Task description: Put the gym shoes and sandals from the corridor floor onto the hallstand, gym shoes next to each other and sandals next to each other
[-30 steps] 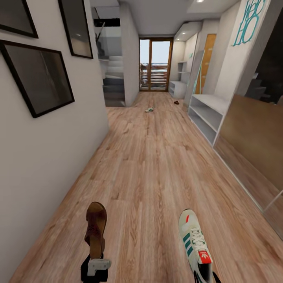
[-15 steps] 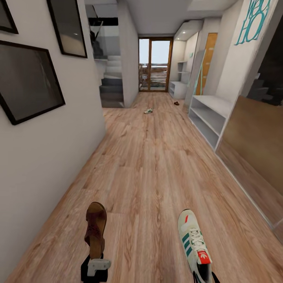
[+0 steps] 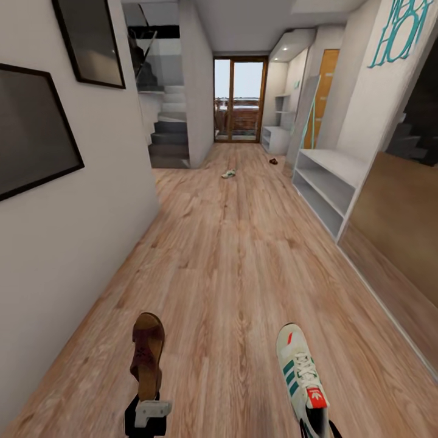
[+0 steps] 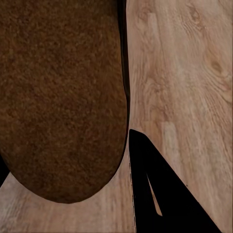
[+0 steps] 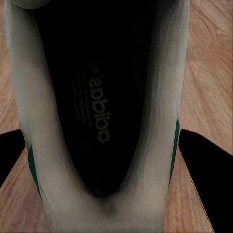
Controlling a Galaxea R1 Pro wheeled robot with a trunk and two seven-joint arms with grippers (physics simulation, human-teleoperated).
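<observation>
Low over the floor (image 3: 231, 255) — left hand (image 3: 148, 406) clamped on sandal (image 3: 148, 353), right hand (image 3: 316, 423) on sneaker (image 3: 299, 371).

On my right wrist feed I'm looking straight down into the gym shoe (image 5: 99, 111), and its dark insole carries pale lettering that I read as "adidas", with a couple of lines of finer print beside it too small and blurred for me to make out. From the head camera, the same shoe (image 3: 301, 380) at near right shows a red patch on its tongue with a white mark I can't read. High on the right-hand wall, teal lettering (image 3: 398, 30) is cut off by the edge of my view; I can make out "HO" in the lower line, while the upper line is too cropped to read.
</observation>
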